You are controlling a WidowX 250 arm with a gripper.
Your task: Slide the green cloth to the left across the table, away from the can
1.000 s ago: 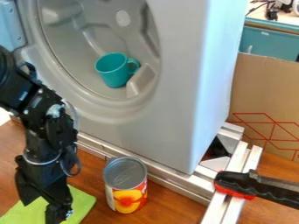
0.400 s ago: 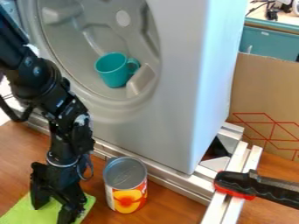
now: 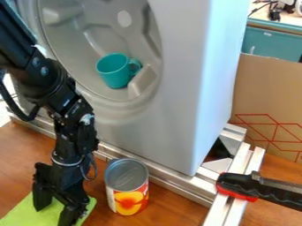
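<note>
My black gripper [image 3: 54, 215] points down over a light green cloth [image 3: 16, 215] at the lower left, its two fingers spread apart with nothing seen between them. A tin can [image 3: 127, 187] with a grey lid and a red, yellow and orange label stands upright just right of the gripper, with a small gap between them. Higher up, a teal mug [image 3: 113, 73] sits tilted inside the round grey opening of a large appliance [image 3: 177, 119], its handle to the right. The gripper partly hides the cloth.
A metal rail [image 3: 171, 185] runs along the appliance's base, behind the can. At the right, a black-handled clamp [image 3: 239, 184] with a red part lies across pale bars. A cardboard box [image 3: 265, 97] stands behind them. Brown wooden tabletop [image 3: 17, 150] shows at left.
The gripper has shifted a little to the right over the cloth, and its two fingers show more clearly apart. The upper arm has also swung right. Can and mug have stayed put.
</note>
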